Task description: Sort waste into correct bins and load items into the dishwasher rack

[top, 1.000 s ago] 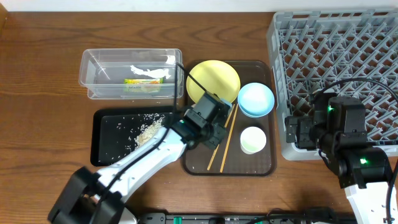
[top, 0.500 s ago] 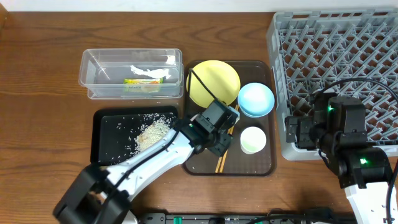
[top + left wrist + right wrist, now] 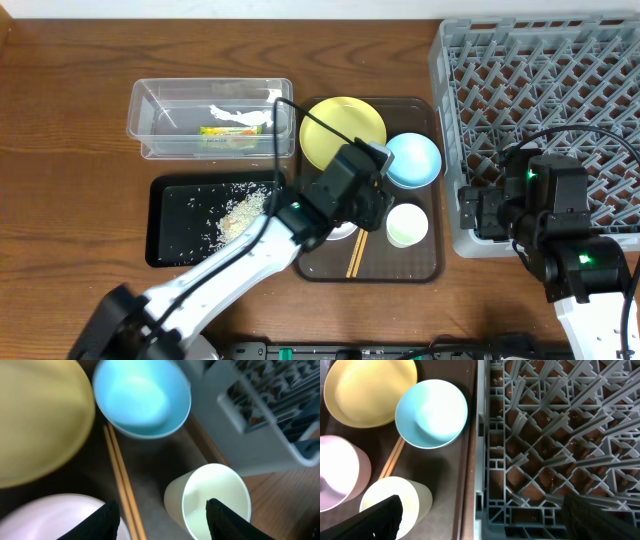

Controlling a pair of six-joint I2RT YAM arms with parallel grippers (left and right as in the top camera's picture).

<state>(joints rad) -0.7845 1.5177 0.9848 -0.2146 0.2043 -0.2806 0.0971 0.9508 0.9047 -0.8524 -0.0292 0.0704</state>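
Left gripper (image 3: pixel 162 522) hovers half-spread, empty, over the long wooden chopsticks (image 3: pixel 119 470) on the flat brown tray (image 3: pixel 400 265), seemingly lining up a pick; right gripper (image 3: pixel 490 520) hangs wide open at the near-left corner of the grey lattice dishwasher rack (image 3: pixel 540 90).

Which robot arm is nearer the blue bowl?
Left. The left end effector hovers over the tray beside the blue bowl; the right end effector sits farther, at the rack.

My left claw (image 3: pixel 372 200) hangs over the middle of the brown tray (image 3: pixel 400 264). On the tray: yellow plate (image 3: pixel 340 130), blue bowl (image 3: pixel 415 160), pale cup (image 3: pixel 407 225), and chopsticks (image 3: pixel 356 258) poking out from under me. The black tub (image 3: pixel 165 235) with rice (image 3: pixel 240 212) sits just left of the tray.
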